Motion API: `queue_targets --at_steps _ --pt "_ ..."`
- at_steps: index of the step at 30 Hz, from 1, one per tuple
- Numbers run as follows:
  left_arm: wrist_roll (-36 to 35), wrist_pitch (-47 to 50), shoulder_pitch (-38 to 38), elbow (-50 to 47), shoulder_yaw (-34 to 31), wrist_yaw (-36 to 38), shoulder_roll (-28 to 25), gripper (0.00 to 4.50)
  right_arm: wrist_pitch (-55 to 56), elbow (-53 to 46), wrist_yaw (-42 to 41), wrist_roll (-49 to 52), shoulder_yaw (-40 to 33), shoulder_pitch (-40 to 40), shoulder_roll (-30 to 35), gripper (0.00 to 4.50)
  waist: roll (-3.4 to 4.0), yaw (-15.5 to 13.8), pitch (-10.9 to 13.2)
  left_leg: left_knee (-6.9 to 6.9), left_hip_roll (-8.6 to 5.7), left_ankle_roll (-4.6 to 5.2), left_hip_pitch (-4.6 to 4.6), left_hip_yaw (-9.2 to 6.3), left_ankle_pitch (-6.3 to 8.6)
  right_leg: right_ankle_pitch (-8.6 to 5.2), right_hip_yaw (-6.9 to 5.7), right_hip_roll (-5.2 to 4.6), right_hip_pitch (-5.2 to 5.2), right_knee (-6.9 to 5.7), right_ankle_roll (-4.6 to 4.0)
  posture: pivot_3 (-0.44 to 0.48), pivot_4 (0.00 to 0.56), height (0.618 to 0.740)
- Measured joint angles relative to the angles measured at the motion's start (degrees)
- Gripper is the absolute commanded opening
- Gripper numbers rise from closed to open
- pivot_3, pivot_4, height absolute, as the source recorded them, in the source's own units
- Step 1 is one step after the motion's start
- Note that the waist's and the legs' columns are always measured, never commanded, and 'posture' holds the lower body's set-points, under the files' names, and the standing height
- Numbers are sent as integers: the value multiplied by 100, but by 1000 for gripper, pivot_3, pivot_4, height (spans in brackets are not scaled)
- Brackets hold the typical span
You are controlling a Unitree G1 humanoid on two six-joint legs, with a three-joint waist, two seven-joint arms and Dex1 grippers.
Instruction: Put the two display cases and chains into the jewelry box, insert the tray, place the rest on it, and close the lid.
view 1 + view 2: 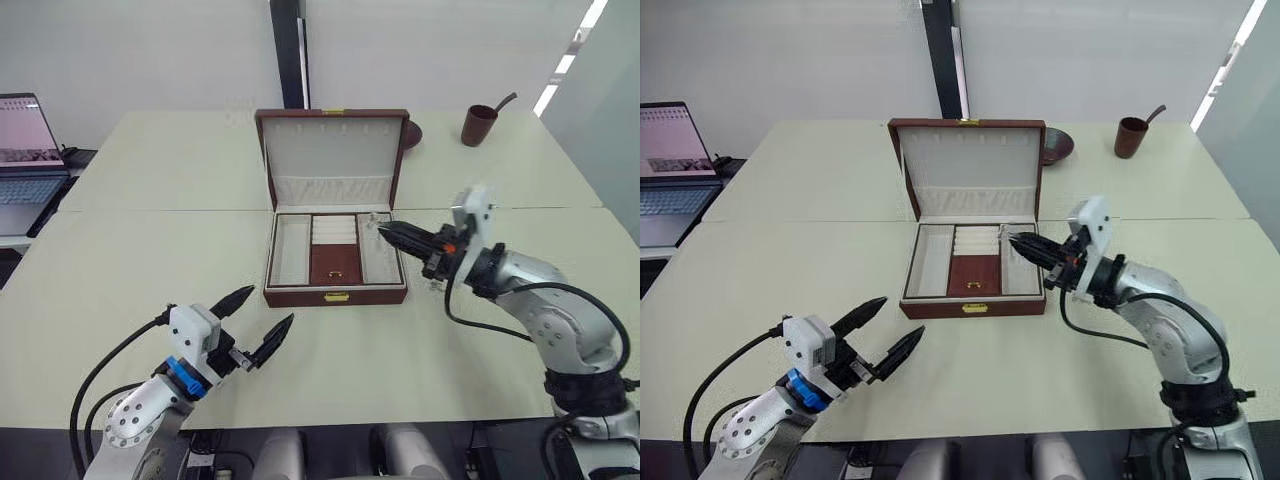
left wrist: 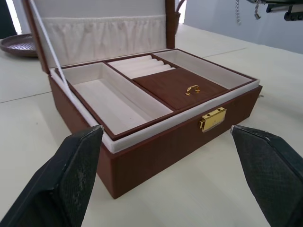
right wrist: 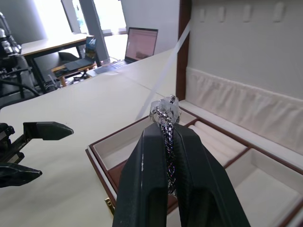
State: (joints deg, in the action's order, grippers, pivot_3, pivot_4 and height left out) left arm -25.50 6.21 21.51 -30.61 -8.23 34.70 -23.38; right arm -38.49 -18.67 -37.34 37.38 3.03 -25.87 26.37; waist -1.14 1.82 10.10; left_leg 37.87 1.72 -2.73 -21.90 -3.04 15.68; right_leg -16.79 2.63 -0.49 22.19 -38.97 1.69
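Observation:
The jewelry box (image 1: 300, 296) stands open mid-table, its lid (image 1: 333, 150) upright at the back. The tray (image 1: 335, 262) sits inside it, with cream compartments and a brown panel bearing a gold knob. My right gripper (image 1: 385, 232) hovers over the tray's right compartment, shut on a silver chain (image 3: 165, 113) that bunches at the fingertips. My left gripper (image 1: 270, 305) is open above the table, in front of the box and to its left, holding nothing; its fingers (image 2: 78, 165) frame the box's front. The two display cases are out of view.
A laptop (image 1: 25, 150) sits on a side desk at the far left. A brown cup (image 1: 479, 125) with a spoon stands at the back right. A dark dish (image 1: 412, 135) lies just behind the lid's right edge.

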Motion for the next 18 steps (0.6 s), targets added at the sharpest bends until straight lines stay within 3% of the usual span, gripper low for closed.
queue_targets --at_steps 18 --pt "194 -69 847 -567 -114 -818 476 4500 433 1814 -259 -1470 1512 -1248 -1340 9 1 3 3 0 -1 0 -2 3 0 0 0 -2 6 -1 -1 0 150 740"
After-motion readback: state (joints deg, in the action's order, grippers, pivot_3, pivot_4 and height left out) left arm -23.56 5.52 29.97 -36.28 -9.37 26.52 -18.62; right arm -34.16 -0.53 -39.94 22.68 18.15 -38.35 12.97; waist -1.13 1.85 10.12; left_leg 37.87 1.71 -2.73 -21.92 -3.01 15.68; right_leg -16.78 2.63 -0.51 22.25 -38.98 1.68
